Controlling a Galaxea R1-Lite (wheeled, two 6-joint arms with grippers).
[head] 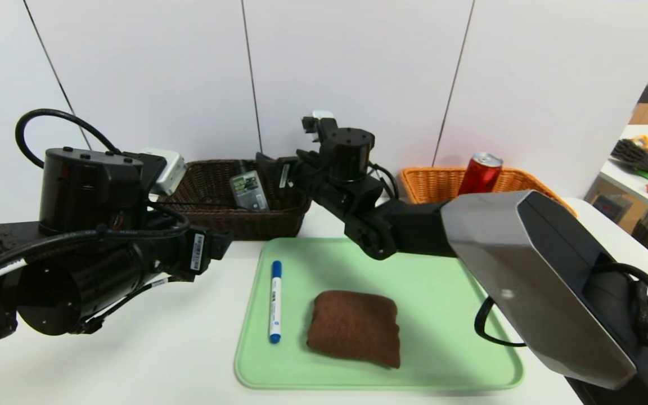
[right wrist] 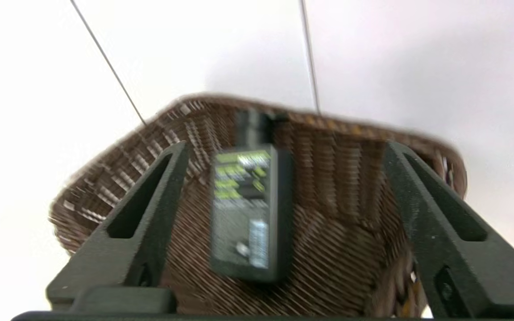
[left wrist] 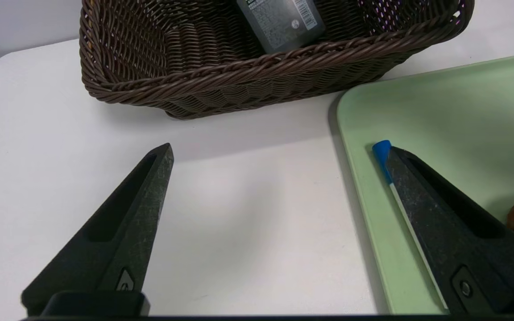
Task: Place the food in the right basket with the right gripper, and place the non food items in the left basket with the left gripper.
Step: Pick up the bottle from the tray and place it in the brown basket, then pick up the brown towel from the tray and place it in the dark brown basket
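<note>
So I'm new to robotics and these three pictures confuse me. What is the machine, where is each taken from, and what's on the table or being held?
It is a robot with two black arms, each ending in a two-fingered gripper. The wide picture comes from its head, looking down at a white table. The other two come from cameras on its wrists, so you see the pointed fingers up close.

On the table: a green tray carrying a marker and a folded brown towel, a dark brown basket holding a dark green bottle, and an orange basket holding a red can.

The right gripper hangs open over the brown basket, the bottle below it. The left gripper waits open beside the tray. Neither holds anything.
</note>
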